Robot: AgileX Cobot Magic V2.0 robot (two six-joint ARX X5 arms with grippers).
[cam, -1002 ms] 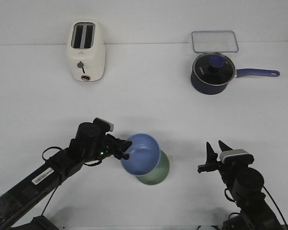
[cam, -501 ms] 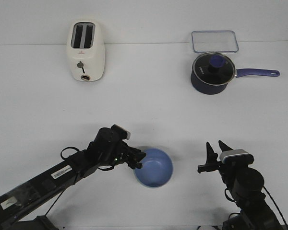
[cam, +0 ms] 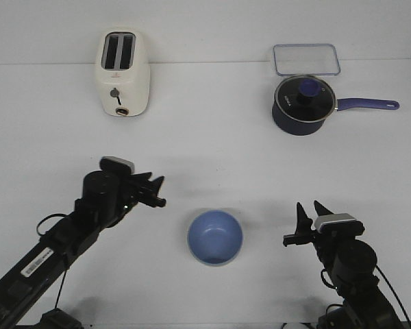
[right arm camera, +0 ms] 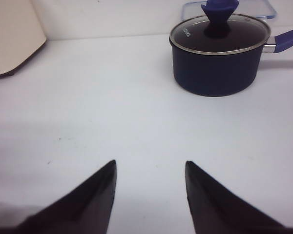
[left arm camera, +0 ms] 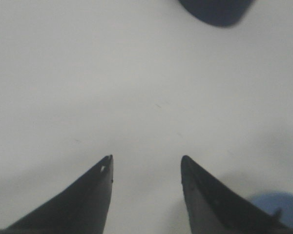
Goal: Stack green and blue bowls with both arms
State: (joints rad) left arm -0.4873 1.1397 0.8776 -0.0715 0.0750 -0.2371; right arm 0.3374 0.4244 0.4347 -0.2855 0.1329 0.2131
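Note:
The periwinkle blue bowl [cam: 215,237] sits upright on the table near the front middle. The sage green bowl is hidden beneath it. My left gripper [cam: 157,192] is open and empty, to the left of the bowl and a little farther back, apart from it. In the left wrist view the gripper [left arm camera: 146,158] shows a wide gap over bare table, with an edge of the blue bowl [left arm camera: 283,207] beside one finger. My right gripper [cam: 309,212] is open and empty, to the right of the bowl; it also shows in the right wrist view [right arm camera: 150,163].
A cream toaster [cam: 123,72] stands at the back left. A dark navy lidded saucepan [cam: 303,103] with a blue handle stands at the back right, and also shows in the right wrist view [right arm camera: 215,53]. A clear rectangular container [cam: 306,59] lies behind it.
My left gripper let go of the blue bowl and drew back to the left. The blue bowl now rests over the green bowl, covering it. The right arm has not moved.

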